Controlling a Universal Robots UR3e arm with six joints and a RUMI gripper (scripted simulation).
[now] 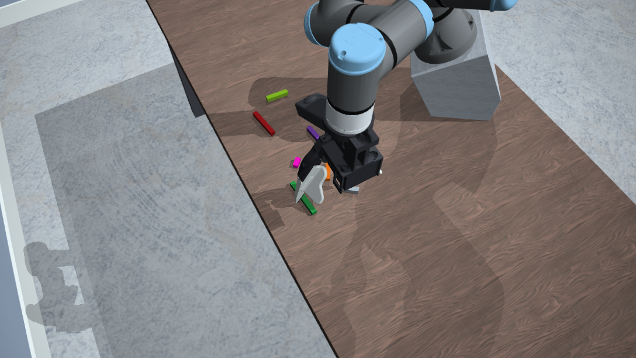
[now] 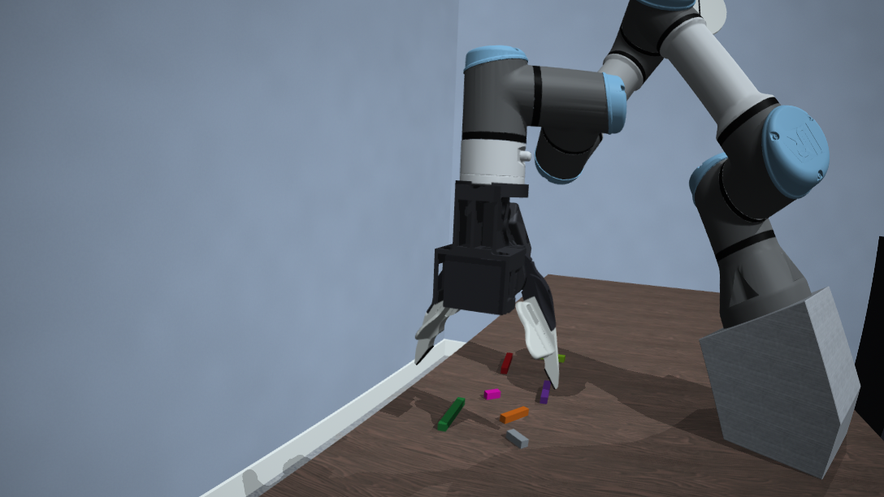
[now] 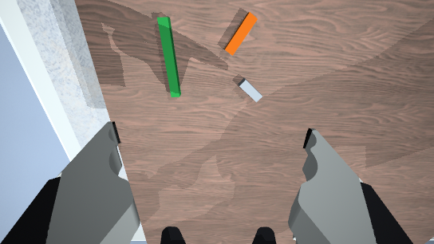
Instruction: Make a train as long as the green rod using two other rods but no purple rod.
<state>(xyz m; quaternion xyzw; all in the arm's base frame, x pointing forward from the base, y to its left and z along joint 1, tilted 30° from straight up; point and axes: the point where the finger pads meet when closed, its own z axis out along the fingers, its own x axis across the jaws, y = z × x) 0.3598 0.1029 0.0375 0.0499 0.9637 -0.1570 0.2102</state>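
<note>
The green rod [image 1: 303,198] lies flat near the table's left edge; it also shows in the exterior view [image 2: 450,413] and in the wrist view [image 3: 169,56]. The orange rod [image 3: 240,33] [image 2: 514,414] and the grey rod [image 3: 250,90] [image 2: 516,438] lie a little apart from it. The magenta rod [image 1: 296,162] [image 2: 491,393], the red rod [image 1: 263,123] [image 2: 506,362], the lime rod [image 1: 277,95] and the purple rod [image 1: 312,132] [image 2: 544,391] lie further back. My gripper [image 2: 488,365] [image 3: 214,126] is open and empty, hanging well above the table over the green, orange and grey rods.
The table's left edge [image 1: 249,186] runs close beside the green rod, with the floor below. The robot's grey base block [image 1: 453,84] stands at the back right.
</note>
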